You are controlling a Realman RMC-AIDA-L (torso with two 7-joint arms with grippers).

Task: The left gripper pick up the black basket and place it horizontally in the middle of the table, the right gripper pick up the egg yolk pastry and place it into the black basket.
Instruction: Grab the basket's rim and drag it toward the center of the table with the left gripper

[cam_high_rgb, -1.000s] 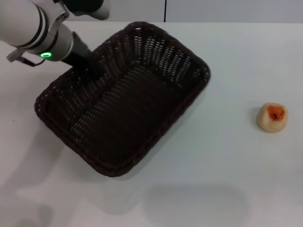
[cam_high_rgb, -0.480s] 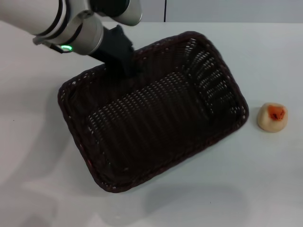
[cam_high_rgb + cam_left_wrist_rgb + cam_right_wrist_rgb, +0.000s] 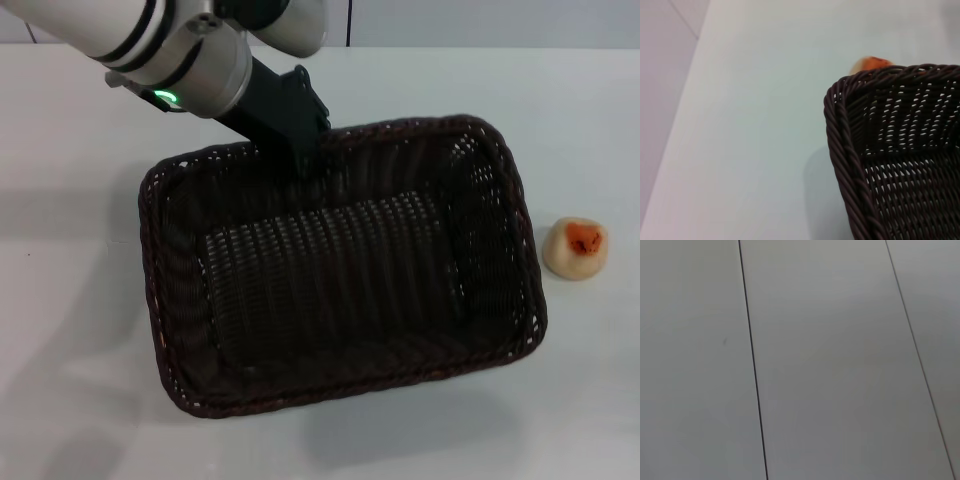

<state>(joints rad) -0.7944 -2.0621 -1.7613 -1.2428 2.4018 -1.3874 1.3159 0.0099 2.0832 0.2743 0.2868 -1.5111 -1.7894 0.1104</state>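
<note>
the left claw (image 3: 300, 150), reaching in from the far left, is clamped on the far rim of the basket (image 3: 340, 265). the basket is held nearly level above the middle of the white surface (image 3: 90, 270), long side running left to right. the pastry (image 3: 575, 247) sits on the surface just right of the basket, apart from it. the right claw is out of sight.

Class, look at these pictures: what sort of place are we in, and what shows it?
Probably a robot test bench, not a kitchen: a plain white table, the left gripper gripping a black basket by its rim, and one egg yolk pastry beside it.
</note>
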